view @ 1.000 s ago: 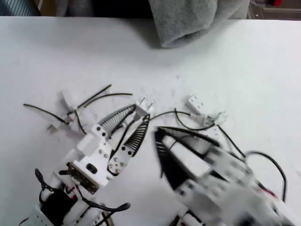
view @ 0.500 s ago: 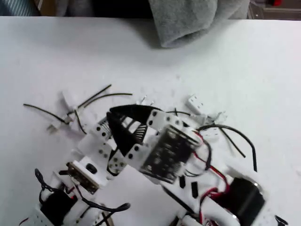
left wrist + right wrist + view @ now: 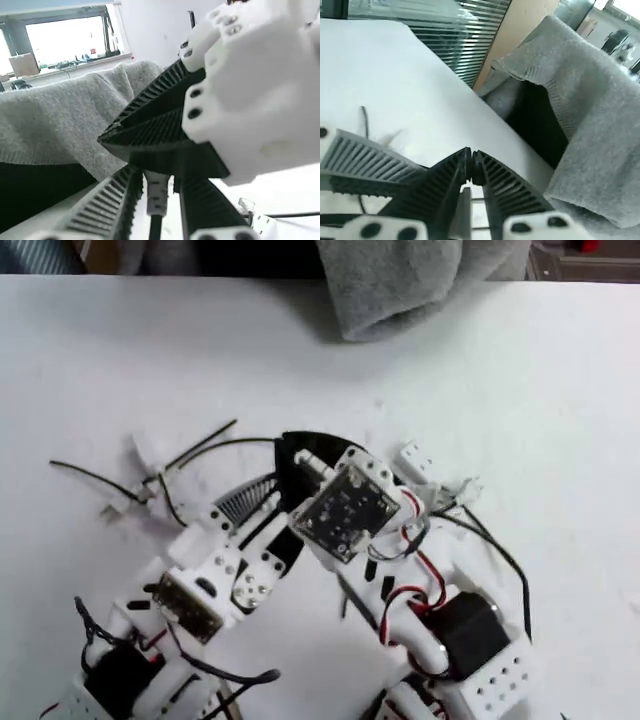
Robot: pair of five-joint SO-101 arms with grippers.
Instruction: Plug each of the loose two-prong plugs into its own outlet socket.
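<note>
Plug, the one in hand, is held near the middle of a white table. A grey cloth lies over the table's 12 o'clock edge.

The left arm comes in from 7 o'clock and the right arm from 5 o'clock. They meet near the middle, where the right one's wrist lies over the left one's fingers.

The left gripper is clamped on the plug. Its two ribbed fingers flank the pale body, and the black cord trails back between them toward the wrist. The right gripper is clenched, its black tips pressed together. It lies across the left gripper's tips, just past the plug's front end. The prongs are hidden, so I cannot tell whether it touches them.

A white socket lies just at 3 o'clock of the grippers, with a small clear piece beside it at 4 o'clock. A second white block lies well off at 9 o'clock among loose black wires, and a small white piece sits at its 7 o'clock.
</note>
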